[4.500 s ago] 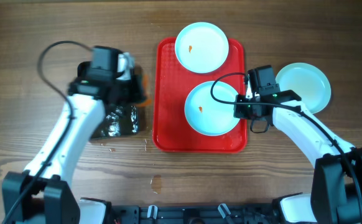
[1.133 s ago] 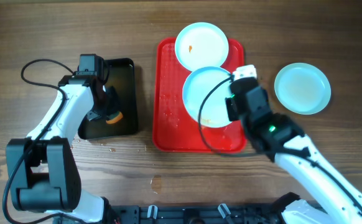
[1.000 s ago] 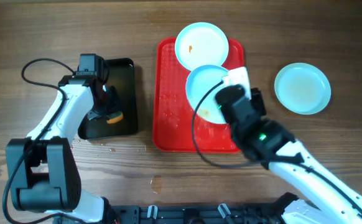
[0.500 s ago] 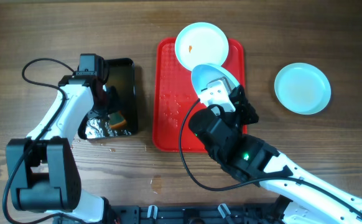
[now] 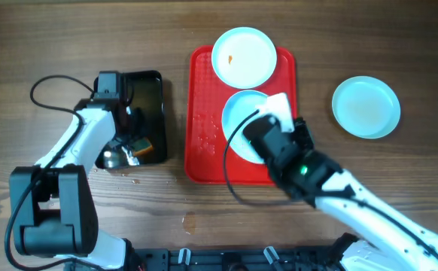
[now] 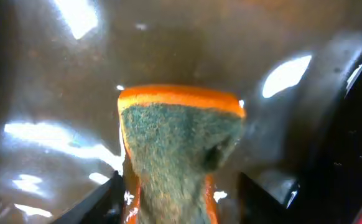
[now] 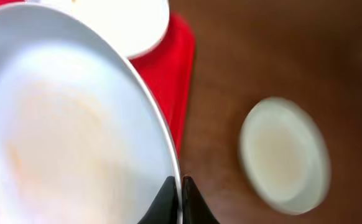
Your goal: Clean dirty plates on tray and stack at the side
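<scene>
Plate (image 5: 241,120) held over the red tray (image 5: 204,113)
Right gripper (image 7: 176,191) pinches its rim; a smeared plate (image 5: 243,56) sits farther up the tray, a third plate (image 5: 366,107) on the table (image 5: 53,38). Left gripper (image 6: 181,202) clamps the sponge (image 6: 178,130) in the black tray (image 5: 150,86).

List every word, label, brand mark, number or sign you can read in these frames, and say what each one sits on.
None: no word, label, brand, number or sign can be read in any view.
The far plate, middle plate and side plate: plain, no print.
The red tray, black tray and sponge: no marking visible.
The right arm: only a small green light, no text.
</scene>
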Tool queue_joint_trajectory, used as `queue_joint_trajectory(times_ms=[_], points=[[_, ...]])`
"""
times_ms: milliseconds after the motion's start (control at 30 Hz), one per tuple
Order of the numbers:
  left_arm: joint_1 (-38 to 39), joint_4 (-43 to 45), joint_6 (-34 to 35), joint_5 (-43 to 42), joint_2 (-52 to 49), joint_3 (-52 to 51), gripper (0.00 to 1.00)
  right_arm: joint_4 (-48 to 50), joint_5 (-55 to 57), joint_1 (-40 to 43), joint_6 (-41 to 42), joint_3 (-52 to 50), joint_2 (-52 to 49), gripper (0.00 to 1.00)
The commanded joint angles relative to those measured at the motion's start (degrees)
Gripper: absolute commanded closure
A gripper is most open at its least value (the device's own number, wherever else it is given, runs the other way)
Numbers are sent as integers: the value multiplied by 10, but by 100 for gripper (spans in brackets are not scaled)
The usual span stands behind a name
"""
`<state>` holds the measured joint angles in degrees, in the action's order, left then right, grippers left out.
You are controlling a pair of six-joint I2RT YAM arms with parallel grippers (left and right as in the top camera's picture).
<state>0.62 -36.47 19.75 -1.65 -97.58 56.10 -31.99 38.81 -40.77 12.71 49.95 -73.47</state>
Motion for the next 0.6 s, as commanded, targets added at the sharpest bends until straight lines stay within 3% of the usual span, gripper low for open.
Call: queue_joint_trajectory(times_ms=[0, 67, 333, 567], points=[[0, 35, 0, -16, 6, -38, 70, 5, -148, 71, 72, 0, -27, 96], [0, 46, 0, -19, 6, -48, 96, 6, -195, 103, 74, 0, -40, 96], [9, -26, -44, -160, 52, 22, 96, 4, -274, 150, 72, 0, -78, 96], [120, -17, -25, -196, 97, 66, 96, -3, -283, 150, 104, 0, -97, 96]])
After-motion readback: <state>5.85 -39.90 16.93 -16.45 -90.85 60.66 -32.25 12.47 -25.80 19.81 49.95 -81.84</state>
